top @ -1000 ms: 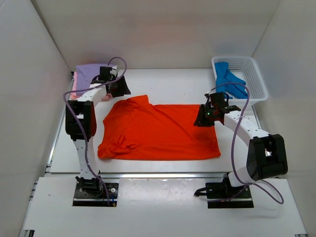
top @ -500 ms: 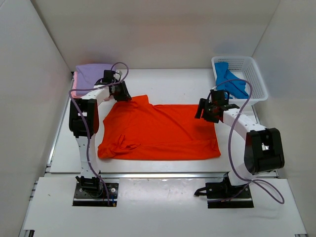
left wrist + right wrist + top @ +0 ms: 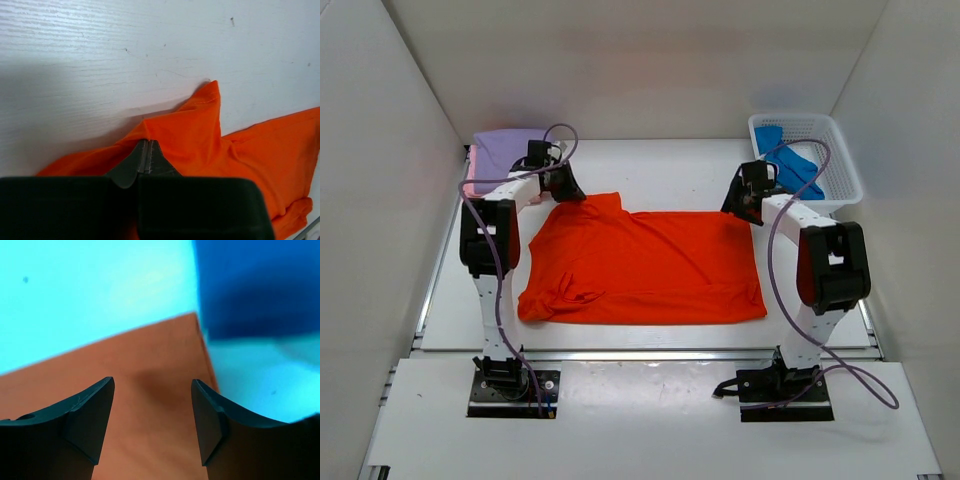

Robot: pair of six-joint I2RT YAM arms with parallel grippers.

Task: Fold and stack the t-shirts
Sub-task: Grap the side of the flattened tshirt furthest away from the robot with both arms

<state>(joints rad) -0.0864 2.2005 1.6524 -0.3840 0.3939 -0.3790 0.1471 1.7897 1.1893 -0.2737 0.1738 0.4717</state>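
The orange-red t-shirt (image 3: pixel 640 265) lies spread flat in the middle of the table. My left gripper (image 3: pixel 565 190) is at its far left corner. In the left wrist view the left gripper (image 3: pixel 146 149) is shut, with a raised ridge of the orange-red t-shirt (image 3: pixel 190 125) pinched at its tips. My right gripper (image 3: pixel 745 205) hovers at the shirt's far right corner. The right wrist view shows the right gripper (image 3: pixel 152 390) open above the shirt's corner (image 3: pixel 135 360), with nothing between the fingers. A lavender tee (image 3: pixel 505 148) lies on a pink one (image 3: pixel 471 182) at the far left.
A white mesh basket (image 3: pixel 840 165) stands at the far right with a blue tee (image 3: pixel 785 170) in it, close behind my right gripper. White walls close in the table at the back and both sides. The right wrist view has a strong blue cast.
The left gripper has closed on the shirt's far left corner. The right gripper has opened, let go of the shirt's right edge and moved away toward the basket.
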